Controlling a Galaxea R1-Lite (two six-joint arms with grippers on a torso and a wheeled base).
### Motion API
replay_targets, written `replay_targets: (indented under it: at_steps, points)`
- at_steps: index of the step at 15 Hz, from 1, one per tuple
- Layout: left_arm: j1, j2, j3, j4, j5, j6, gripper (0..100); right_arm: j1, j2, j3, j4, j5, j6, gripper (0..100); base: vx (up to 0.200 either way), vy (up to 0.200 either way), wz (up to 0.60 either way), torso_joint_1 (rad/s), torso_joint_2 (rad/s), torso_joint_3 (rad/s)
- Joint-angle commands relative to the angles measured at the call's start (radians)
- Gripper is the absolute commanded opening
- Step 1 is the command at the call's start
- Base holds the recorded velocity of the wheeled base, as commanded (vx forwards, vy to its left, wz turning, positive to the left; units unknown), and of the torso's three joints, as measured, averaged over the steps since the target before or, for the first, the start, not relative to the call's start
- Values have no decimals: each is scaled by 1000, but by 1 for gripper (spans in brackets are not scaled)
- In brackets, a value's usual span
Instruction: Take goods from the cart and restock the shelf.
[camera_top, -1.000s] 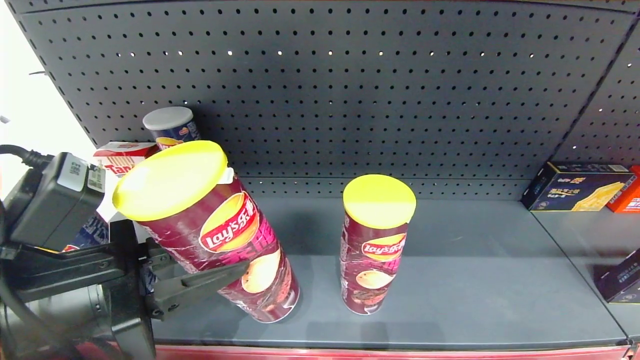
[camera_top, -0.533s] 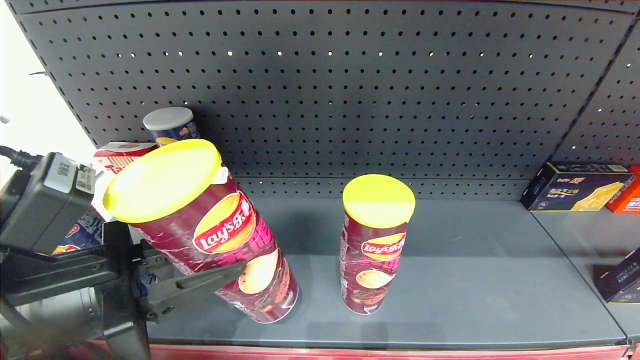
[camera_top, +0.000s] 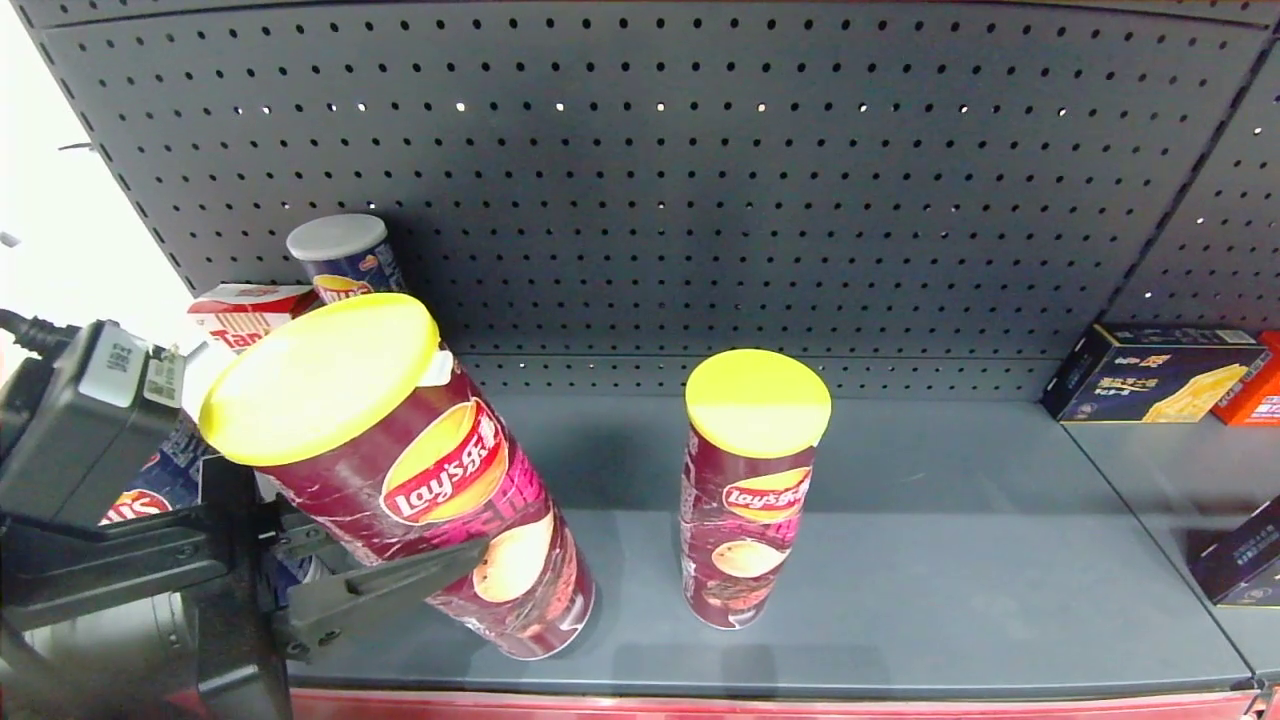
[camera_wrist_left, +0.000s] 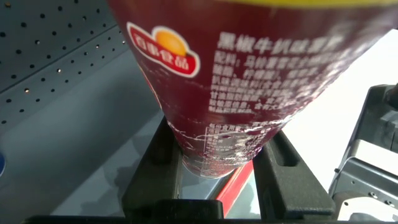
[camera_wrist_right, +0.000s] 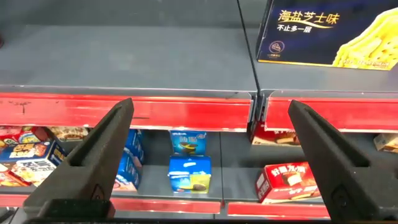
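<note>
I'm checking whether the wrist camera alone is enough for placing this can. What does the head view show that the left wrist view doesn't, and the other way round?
Head view, not the wrist: the held can tilting, a second can upright on the shelf, a grey-lidded can at the back left, boxes on the right. Left wrist view, not the head: both jaws of the left gripper pressed on the held can's sides, plus its back print. Both: the held can, the grey shelf, the pegboard.
</note>
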Motion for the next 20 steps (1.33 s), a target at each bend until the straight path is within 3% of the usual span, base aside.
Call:
replay_targets:
  at_steps: [1,6,10,11,13,14,15,18,20]
  points:
    - [1,-4,-11,-1,-1,0,0,0,2,0,0,0,1,100,0,0,0,0,0,0]
    - [-20,-1,-73,3,5,1,0,0,2,0,0,0,1,100,0,0,0,0,0,0]
    - [-34,48,-185,164,2,5,0,0,2,0,0,0,1,100,0,0,0,0,0,0]
    - [-7,74,-197,181,0,15,0,0,2,0,0,0,1,100,0,0,0,0,0,0]
    - [1,137,-203,170,34,75,0,0,2,0,0,0,1,100,0,0,0,0,0,0]
    - [3,154,-211,172,75,80,0,0,2,0,0,0,-1,100,0,0,0,0,0,0]
    - [3,170,-223,178,77,75,0,0,2,0,0,0,-1,100,0,0,0,0,0,0]
    - [12,249,-304,189,20,80,0,0,2,0,0,0,1,100,0,0,0,0,0,0]
    - [16,288,-349,207,22,81,0,0,2,0,0,0,1,100,0,0,0,0,0,0]
